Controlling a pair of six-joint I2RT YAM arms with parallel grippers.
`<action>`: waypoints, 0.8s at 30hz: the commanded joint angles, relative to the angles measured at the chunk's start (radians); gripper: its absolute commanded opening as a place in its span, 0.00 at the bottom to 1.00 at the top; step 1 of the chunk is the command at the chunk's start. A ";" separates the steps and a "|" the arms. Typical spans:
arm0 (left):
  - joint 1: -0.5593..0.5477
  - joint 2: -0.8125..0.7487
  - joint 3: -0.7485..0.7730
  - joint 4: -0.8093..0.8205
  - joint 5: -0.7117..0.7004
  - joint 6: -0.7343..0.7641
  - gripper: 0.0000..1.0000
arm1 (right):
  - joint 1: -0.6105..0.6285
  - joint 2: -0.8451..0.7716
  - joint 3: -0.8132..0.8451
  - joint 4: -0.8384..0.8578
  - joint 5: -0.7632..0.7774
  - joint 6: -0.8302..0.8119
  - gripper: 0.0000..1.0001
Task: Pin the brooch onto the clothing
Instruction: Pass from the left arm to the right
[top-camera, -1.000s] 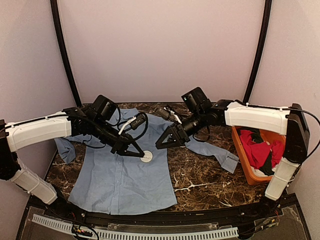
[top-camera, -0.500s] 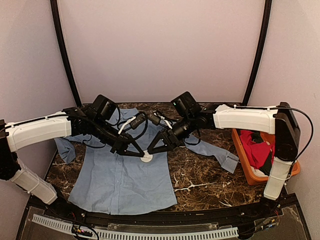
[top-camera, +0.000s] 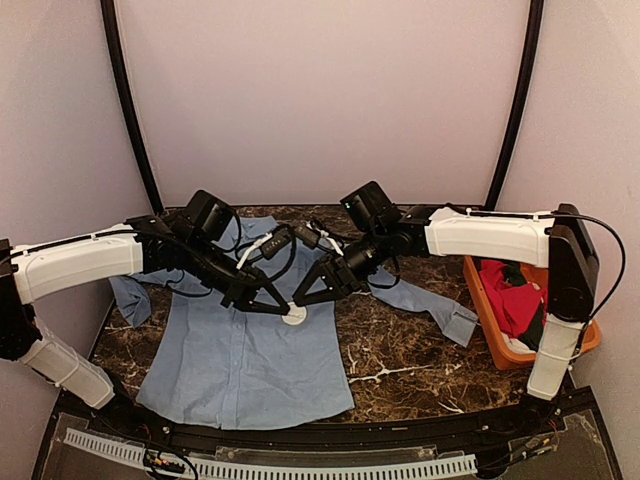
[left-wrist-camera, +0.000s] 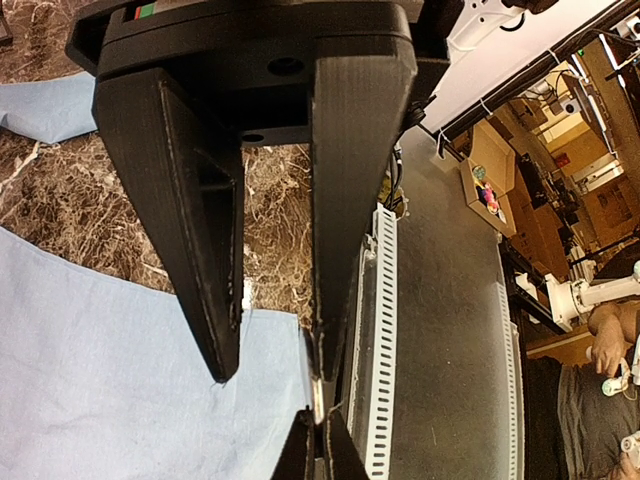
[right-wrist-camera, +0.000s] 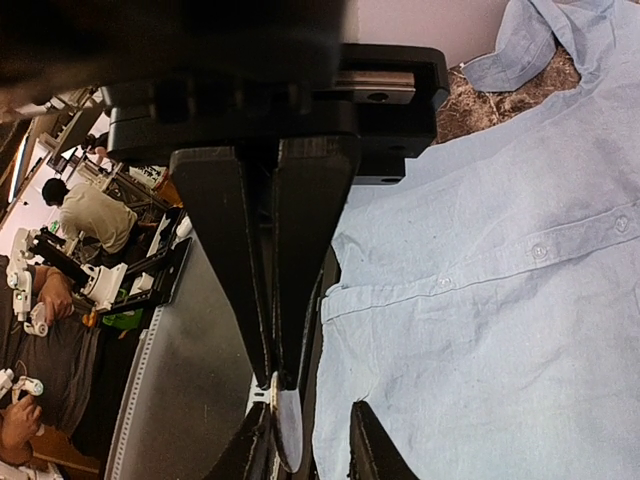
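- Step in hand, by the top view: passing the brooch from one gripper to the other above the shirt, as I judge it. Shirt lies spread flat on the desk. Brooch, a white disc, is held above the shirt front, near the cloth's right-hand edge at about chest height.
- Left gripper and right gripper both point at the disc's far rim, tips just beside each other. A bin holding a red garment stands well apart at the right and has no part in this job.
- Left wrist view: right gripper's fingers stand apart, with desk showing through the gap. One tip touches the brooch, seen edge-on as a thin sliver. The other hangs over the cloth. Whether the left gripper clamps the brooch I cannot tell.
- Right wrist view: right gripper's fingers are part open, with a clear gap between them. Disc's rim lies right at their tips, but whether they pinch it I cannot tell.
- Next move, as a judgement: one gripper needs a firm hold on the disc before the other lets it go. Then comes a release, so the disc passes to that gripper. Slack cloth could bunch or slide.
- Writing: no brand, label or lettering can be read in any view.
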 joint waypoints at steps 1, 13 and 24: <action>-0.004 -0.009 -0.016 0.017 0.016 -0.006 0.01 | 0.018 -0.008 -0.011 0.006 -0.039 -0.052 0.28; 0.000 -0.035 -0.042 0.071 0.007 -0.063 0.01 | 0.015 -0.067 -0.100 0.154 -0.092 -0.007 0.29; 0.006 -0.037 -0.052 0.094 0.009 -0.081 0.01 | 0.002 -0.097 -0.152 0.257 -0.085 0.063 0.27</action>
